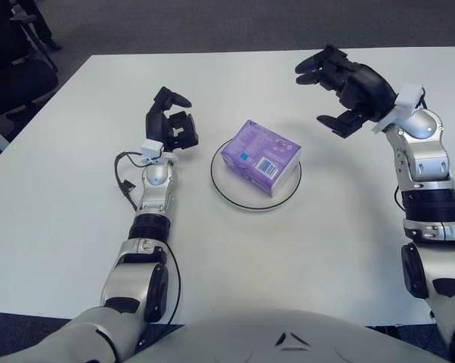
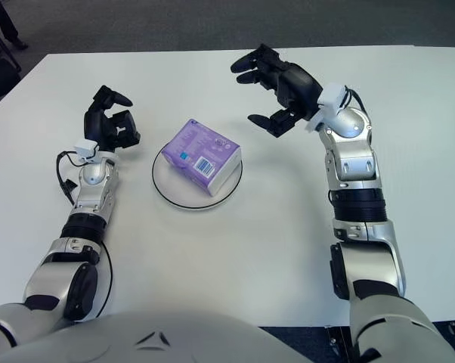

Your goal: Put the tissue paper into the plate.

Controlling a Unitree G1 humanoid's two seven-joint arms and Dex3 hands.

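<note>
Tissue paper pack point(image 1: 261, 156) (purple box, barcode label on the near face) is sitting in the plate point(image 1: 221, 180), a white plate with a dark rim, mid-table. The box sits a bit skewed, its right end reaching toward the plate's right rim, but it looks fully carried by the plate, nothing on the bare table point(image 1: 326, 242)

Right hand point(image 1: 347, 87) is up and to the right of the plate, clearly apart from the box, not touching it. Fingers spread and lightly curved, palm facing down-left toward the box, holding nothing

Left hand point(image 1: 169, 121) shows just left of the plate, forearm along the table. Fingers relaxed, partly curled upward, nothing in them. Looks idle

Step in hand: placement reads as done, this is the release/retreat phase for the right arm. Task goal looks met from how things lie

Next move, as I judge it: just clear the right arm away from the plate area without swinging low over the box. Fingers are nearest the box's far right corner, so any path back should go up or outward, not across. No regrasp needed unless someone wants the box centred

Risk: low. A clip on the box corner could slide it toward the rim, since the plate's edge looks shallow
</note>
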